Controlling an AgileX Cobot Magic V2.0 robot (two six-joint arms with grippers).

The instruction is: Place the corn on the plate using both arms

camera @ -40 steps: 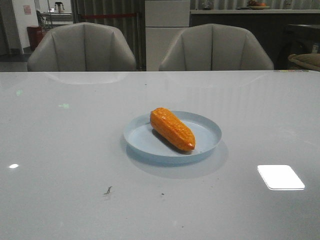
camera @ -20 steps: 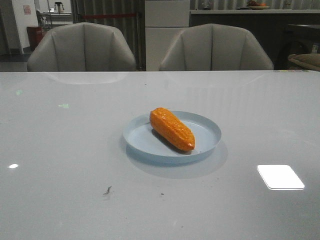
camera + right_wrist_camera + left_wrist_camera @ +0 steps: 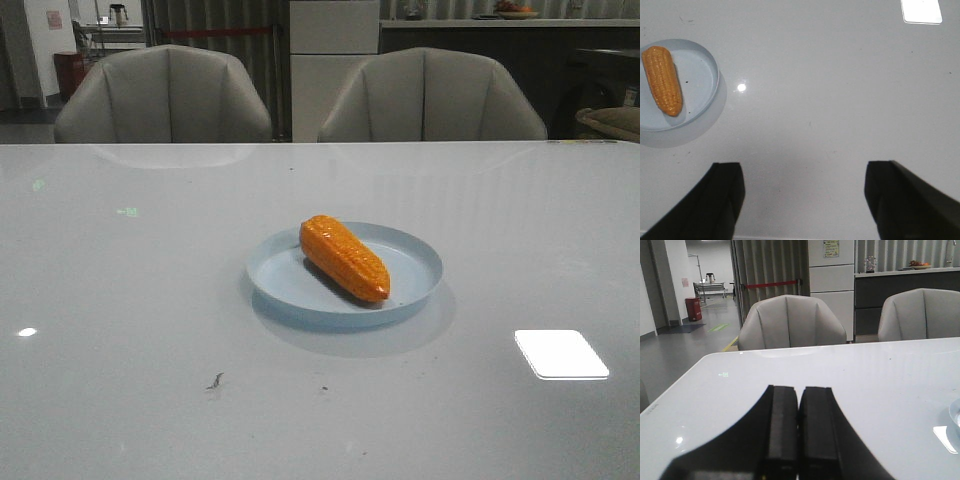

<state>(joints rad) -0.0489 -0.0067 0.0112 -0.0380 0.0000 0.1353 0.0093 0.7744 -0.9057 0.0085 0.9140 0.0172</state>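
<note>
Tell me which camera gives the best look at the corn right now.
The front view: the corn lies whole and close on the plate, kernel rows clear. The right wrist view shows it whole too, but at the picture's edge. The left wrist view does not show it at all.

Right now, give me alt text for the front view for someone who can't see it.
An orange corn lies diagonally inside a pale blue plate on a glossy white table, tapered end toward the camera. Two grey chairs stand behind the table. No arms are in this view.
</note>
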